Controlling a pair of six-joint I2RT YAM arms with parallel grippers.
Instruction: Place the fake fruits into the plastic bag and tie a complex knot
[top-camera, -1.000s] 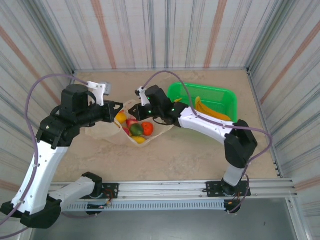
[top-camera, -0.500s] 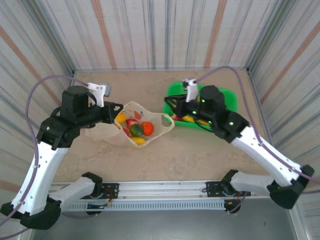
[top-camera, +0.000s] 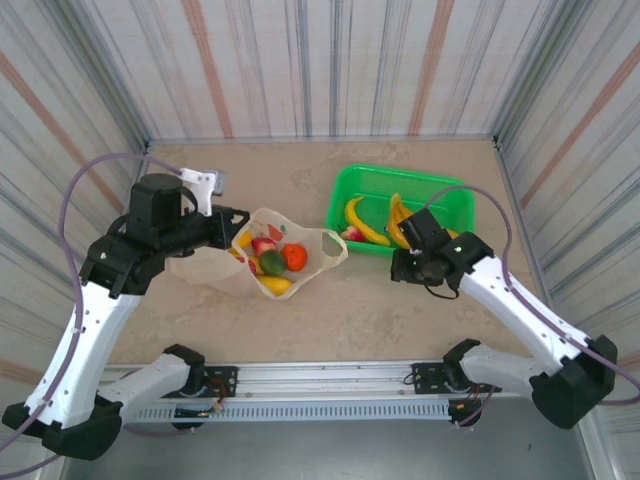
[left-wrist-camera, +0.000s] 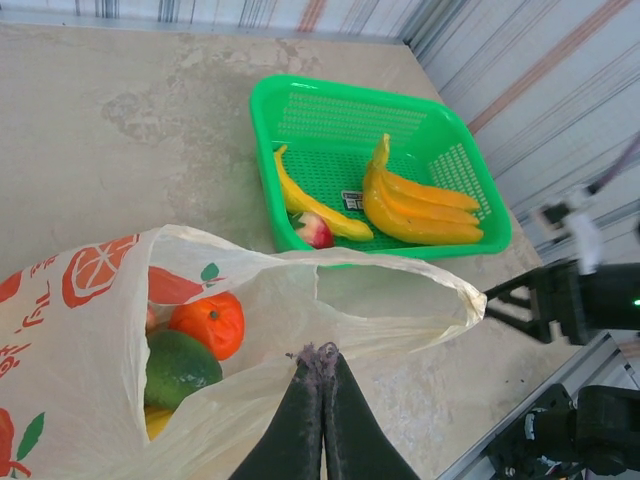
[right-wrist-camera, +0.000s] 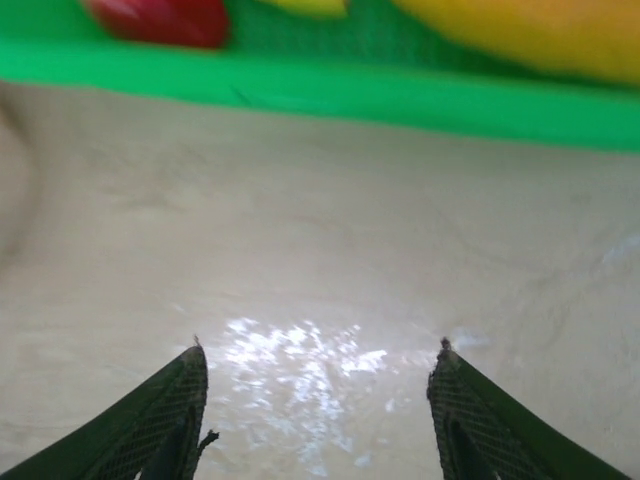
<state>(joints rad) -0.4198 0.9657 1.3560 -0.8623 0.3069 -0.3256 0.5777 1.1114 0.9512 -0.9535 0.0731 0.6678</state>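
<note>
I logged one plastic bag (left-wrist-camera: 70, 370) at 8 o'clock from the basket (left-wrist-camera: 350, 88), red lettering unreadable, fake fruits (left-wrist-camera: 208, 322) inside. My left gripper (left-wrist-camera: 320, 353) pinched its rim; my right gripper (right-wrist-camera: 318, 370) stood spread, empty, basket at 12 o'clock.

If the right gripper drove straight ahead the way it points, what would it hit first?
Likely the bare table, just short of the green basket and its near wall; depth is unclear.
</note>
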